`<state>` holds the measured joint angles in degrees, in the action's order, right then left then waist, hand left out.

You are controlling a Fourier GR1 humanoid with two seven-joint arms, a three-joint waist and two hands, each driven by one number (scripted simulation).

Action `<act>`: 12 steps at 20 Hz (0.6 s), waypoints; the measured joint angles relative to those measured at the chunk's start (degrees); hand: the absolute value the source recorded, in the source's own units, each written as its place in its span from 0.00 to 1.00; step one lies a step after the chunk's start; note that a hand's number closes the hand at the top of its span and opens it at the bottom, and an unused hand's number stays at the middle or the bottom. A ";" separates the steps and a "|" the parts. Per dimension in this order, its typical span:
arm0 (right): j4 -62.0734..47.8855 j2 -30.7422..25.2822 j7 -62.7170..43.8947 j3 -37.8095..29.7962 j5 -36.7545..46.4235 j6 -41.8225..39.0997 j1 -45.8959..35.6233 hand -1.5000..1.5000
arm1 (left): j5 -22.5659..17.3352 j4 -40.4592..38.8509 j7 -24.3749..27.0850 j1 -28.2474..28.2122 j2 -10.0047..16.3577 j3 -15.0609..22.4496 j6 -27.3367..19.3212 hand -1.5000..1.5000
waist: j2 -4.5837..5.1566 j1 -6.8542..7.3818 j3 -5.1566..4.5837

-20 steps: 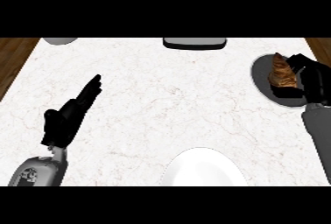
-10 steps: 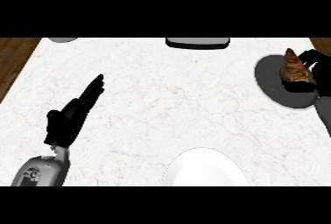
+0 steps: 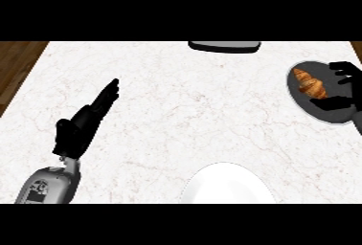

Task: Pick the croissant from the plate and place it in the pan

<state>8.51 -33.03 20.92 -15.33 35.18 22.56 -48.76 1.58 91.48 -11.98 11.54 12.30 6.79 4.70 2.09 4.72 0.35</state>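
Head view, the only one: a second ago the right hand (image 3: 345,72) sat partly over the croissant (image 3: 310,82). Now it is just to the right, and the whole croissant shows, lying in the dark pan (image 3: 302,109) by the right edge. The hand's fingers are spread wide above and below the croissant's right side, not closed on it. So I think the croissant has been let go in the pan. The left hand (image 3: 81,129) rests flat on the counter (image 3: 191,110), fingers straight, holding nothing. The picture edge cuts off much of the right hand. Only a strip of a dark thing (image 3: 224,46) shows at the top. A white dish (image 3: 226,184) is cut off below.
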 measured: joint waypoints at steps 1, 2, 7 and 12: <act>-0.37 -0.28 0.24 -0.42 -0.39 -1.05 -0.31 0.00 | 0.14 0.00 0.12 -0.06 -0.13 0.10 -0.09 0.50 | 0.06 0.10 0.03; -0.52 -0.61 0.90 -1.15 -1.13 -2.09 -0.52 0.00 | 0.15 -0.06 0.13 0.07 -0.11 0.01 -0.08 0.50 | 0.11 0.11 0.06; -0.03 0.08 5.59 -6.70 -6.86 -5.25 -0.93 0.00 | 0.31 0.05 -0.18 0.25 -0.62 0.32 -0.24 0.50 | 0.25 0.05 0.21; 0.54 -0.34 10.14 -13.48 -13.95 -10.54 -1.21 0.00 | 0.57 0.08 0.19 -0.26 -0.67 0.40 -0.28 0.50 | 0.24 -0.13 0.27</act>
<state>9.05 -33.37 31.05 -28.81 21.24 12.03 -49.98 2.16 91.56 -11.79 11.28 11.63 7.19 4.43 2.33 4.59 0.62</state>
